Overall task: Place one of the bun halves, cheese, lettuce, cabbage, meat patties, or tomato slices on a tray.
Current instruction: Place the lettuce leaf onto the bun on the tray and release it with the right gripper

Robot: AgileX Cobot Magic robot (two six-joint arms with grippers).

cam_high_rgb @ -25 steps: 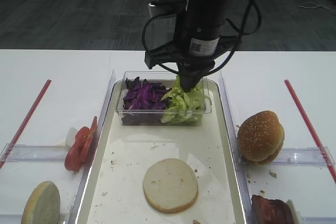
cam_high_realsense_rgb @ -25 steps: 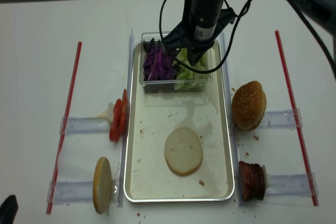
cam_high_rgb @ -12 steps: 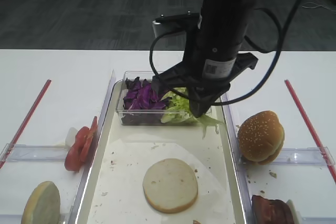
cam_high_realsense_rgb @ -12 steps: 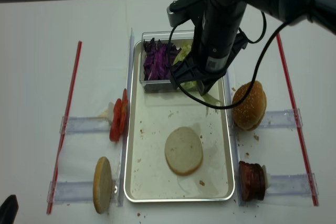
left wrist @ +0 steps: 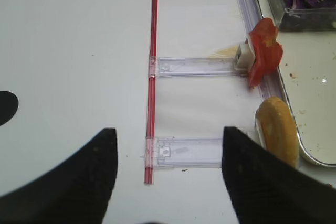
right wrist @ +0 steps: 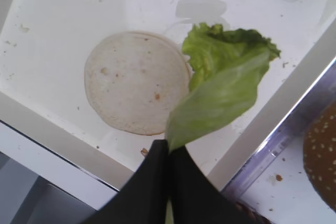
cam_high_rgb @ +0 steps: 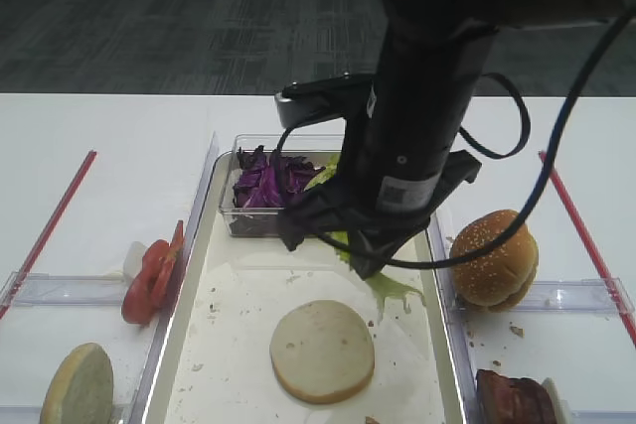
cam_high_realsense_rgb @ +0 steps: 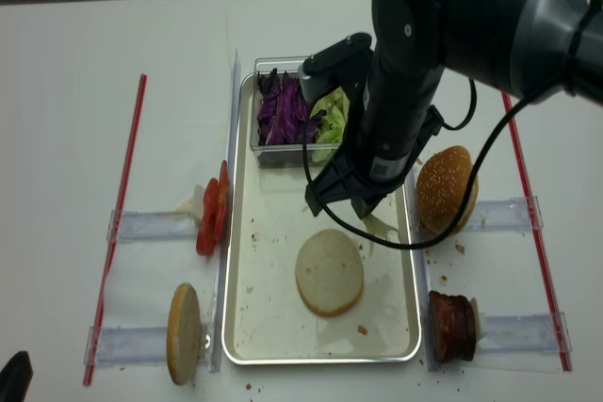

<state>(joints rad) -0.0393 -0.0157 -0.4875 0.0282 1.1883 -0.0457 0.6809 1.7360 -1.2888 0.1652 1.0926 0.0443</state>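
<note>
Right gripper (right wrist: pixel 169 153) jaws pinched on lettuce leaf (right wrist: pixel 223 85), hanging above tray (right wrist: pixel 50 116) beside bun half (right wrist: pixel 134 80), frame centre. Left gripper (left wrist: pixel 165 182) at bottom edge, jaws wide, holding nothing.

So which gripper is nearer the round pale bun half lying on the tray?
Right. The right gripper hangs just above the bun half, shut on lettuce; the left gripper sits over bare table.

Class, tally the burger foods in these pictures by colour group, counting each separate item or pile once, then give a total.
Tan bread: 3 — bun half on tray, bun half on edge, sesame bun
Green: 2 — held lettuce leaf, lettuce in tub
Purple: 1 — cabbage
Red: 1 — tomato slices
Brown: 1 — meat patties
Total: 8
</note>
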